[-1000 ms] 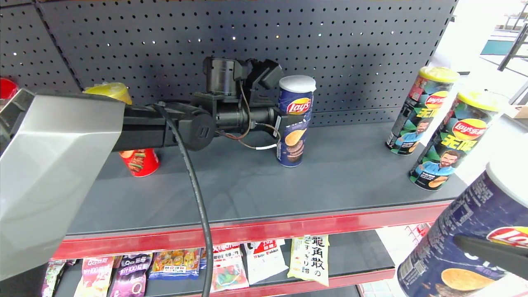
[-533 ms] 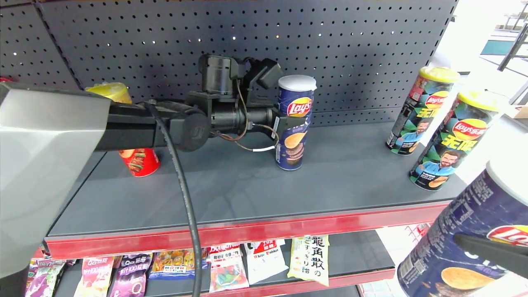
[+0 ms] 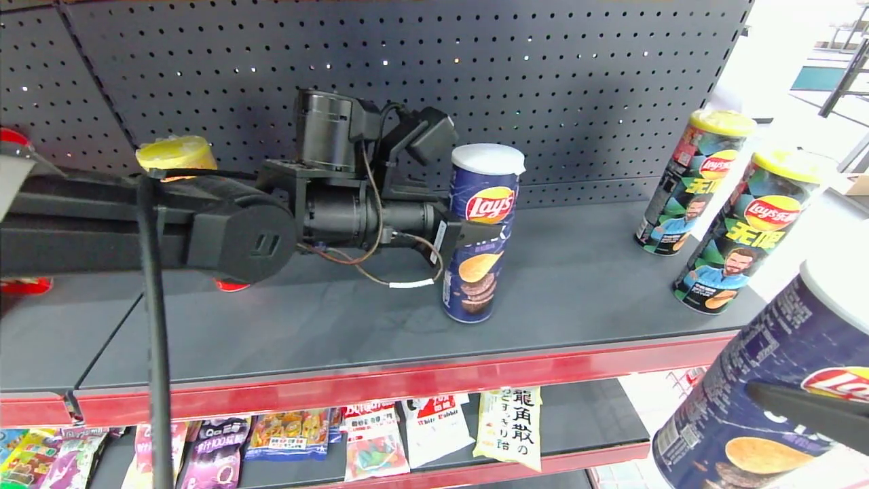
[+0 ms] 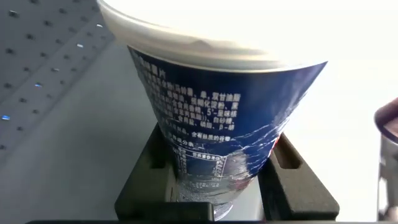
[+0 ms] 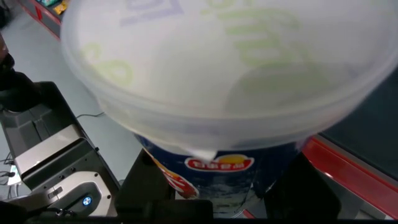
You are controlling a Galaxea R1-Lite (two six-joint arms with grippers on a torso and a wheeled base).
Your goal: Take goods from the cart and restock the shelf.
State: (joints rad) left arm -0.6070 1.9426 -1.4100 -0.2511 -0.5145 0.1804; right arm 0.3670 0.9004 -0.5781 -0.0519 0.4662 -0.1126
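At nine o'clock on the shelf (image 3: 577,292), a red can (image 3: 176,153) with a yellow lid stands against the pegboard (image 3: 543,68), partly behind the left arm. The arm lies across the shelf toward its centre, where the left gripper (image 3: 475,234) is clamped on a blue can (image 3: 485,197) at about mid-height. The can leans slightly, white lid up, and its base is at or just above the shelf; which one cannot be told. In the left wrist view the two black fingers (image 4: 146,180) press on opposite sides of the blue can (image 4: 217,124).

At three o'clock two green cans (image 3: 692,183) stand near each other, well apart from the blue can. At five o'clock, off the shelf's front edge, the right gripper (image 5: 230,186) grips a second blue can (image 3: 767,394) around its body, below the pale lid. Snack packs (image 3: 434,428) lie on the lower shelf at six o'clock.

These cans look like light card tubes: stiff enough for a firm pinch, but likely to dent if squeezed hard. The printed wall is probably slick. Being tall and narrow, they are likely to tip. The best hold appears to be mid-body or a little lower, never on the lid, which could pop off.
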